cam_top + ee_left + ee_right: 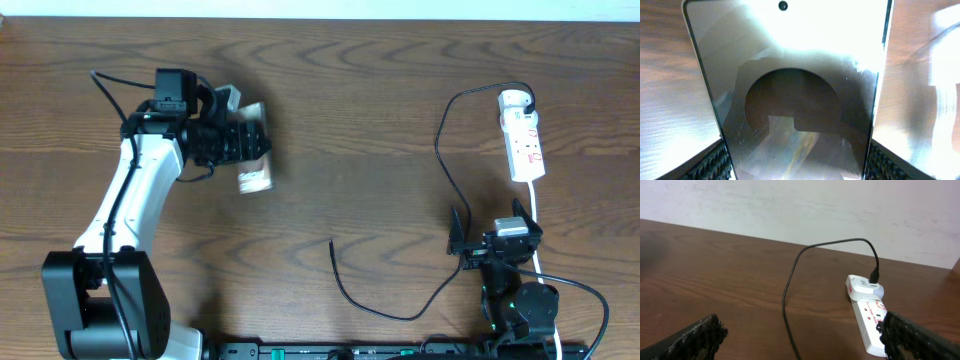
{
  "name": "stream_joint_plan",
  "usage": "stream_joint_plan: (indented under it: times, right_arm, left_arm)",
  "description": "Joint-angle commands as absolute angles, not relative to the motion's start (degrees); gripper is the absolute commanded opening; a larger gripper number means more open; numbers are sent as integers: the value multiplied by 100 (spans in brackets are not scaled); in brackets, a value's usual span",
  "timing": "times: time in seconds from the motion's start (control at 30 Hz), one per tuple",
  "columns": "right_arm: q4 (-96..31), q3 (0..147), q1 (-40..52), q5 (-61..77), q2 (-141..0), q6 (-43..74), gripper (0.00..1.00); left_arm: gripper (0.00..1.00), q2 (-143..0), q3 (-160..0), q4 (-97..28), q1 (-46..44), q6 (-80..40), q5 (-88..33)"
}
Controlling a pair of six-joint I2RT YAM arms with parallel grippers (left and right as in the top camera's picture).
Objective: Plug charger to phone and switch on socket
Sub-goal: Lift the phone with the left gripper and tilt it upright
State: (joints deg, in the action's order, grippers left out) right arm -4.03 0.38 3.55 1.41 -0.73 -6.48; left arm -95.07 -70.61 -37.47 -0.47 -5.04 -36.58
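Phone (790, 75): glossy flat slab, far left, pinched at its edges by the left jaws' ribbed pads (715, 162).
Right jaws: spread wide, near right.
Charger (784, 300): thin black cable curling over the wood-grain bench (350, 100); rounded white plug in the socket (527, 145), far right.

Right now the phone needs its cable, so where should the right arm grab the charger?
Grip the charger just behind its connector tip, coming straight down from above with the jaws across the cable. That free end lies flat on the table, well apart from the socket, and a hold near the tip should keep it steady for aiming at the phone.
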Motion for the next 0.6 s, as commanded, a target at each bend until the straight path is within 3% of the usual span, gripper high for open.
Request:
stream_joint_plan:
  times: [0.0,0.57]
  right_arm:
    - [-429,32,331,99,-54,-587,99]
    - [-429,32,331,99,-54,-587,99]
  left_arm:
    - [7,-9386,-7231,-3347,123,-1990,-5666]
    - [7,-9386,-7231,-2943,552,-6173,-7894]
